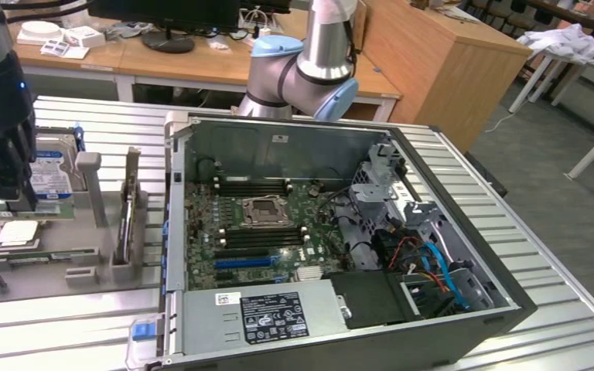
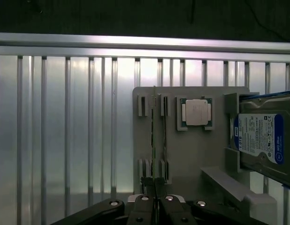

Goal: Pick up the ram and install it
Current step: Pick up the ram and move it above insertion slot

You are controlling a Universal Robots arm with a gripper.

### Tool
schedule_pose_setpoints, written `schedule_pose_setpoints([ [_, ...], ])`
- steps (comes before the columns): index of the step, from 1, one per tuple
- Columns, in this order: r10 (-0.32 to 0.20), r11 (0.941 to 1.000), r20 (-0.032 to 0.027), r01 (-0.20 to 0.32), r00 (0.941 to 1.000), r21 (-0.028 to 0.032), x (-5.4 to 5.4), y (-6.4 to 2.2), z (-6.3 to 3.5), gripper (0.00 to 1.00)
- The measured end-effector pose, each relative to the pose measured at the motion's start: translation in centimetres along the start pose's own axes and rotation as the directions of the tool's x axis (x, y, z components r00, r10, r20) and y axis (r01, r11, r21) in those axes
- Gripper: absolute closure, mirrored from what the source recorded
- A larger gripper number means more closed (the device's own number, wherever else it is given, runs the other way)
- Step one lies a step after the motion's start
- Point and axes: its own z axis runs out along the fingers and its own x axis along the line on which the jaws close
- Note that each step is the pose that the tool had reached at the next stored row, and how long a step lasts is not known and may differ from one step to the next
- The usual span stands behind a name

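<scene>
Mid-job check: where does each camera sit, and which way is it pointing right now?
Exterior view: off the arm, high, looking down into the open computer case on the ribbed table; the arm rises behind it, the claw at the exterior view's left.
Wrist view: on the wrist, facing down past the shut claw onto the gray tray holding one ram stick, the CPU and the hard drive.
Shared: the claw, tray, CPU and hard drive.
</scene>
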Motion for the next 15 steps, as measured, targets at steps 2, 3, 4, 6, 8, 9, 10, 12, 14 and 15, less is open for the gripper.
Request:
schedule_pose_setpoints([
  [2, 0.000, 1.0000, -0.0001, 0.000, 1.0000, -0.0001, 0.0, 0.00, -0.22, 0.88],
  [3, 0.000, 1.0000, 0.0000, 0.000, 1.0000, -0.0001, 0.0, 0.00, -0.33, 0.88],
  [4, 0.000, 1.0000, 0.0000, 0.000, 1.0000, 0.0000, 0.0, 0.00, -0.43, 0.88],
  [6, 0.001, 1.0000, 0.0000, -0.001, 1.0000, 0.0000, 0.0, -0.01, -0.64, 0.88],
  [8, 0.001, 1.0000, 0.0000, -0.001, 1.0000, 0.0000, -0.1, -0.01, -0.85, 0.88],
  [9, 0.001, 1.0000, -0.0001, -0.001, 1.0000, -0.0001, -0.1, -0.01, -0.94, 0.88],
  [10, 0.001, 1.0000, 0.0000, -0.001, 1.0000, 0.0000, -0.1, -0.01, -1.03, 0.88],
  [12, 0.001, 1.0000, 0.0000, -0.001, 1.0000, 0.0001, -0.1, -0.02, -1.22, 0.88],
  [14, 0.001, 1.0000, -0.0001, -0.001, 1.0000, -0.0001, -0.1, -0.02, -1.43, 0.88],
  [15, 0.002, 1.0000, 0.0000, -0.002, 1.0000, 0.0000, -0.1, -0.02, -1.50, 0.88],
])
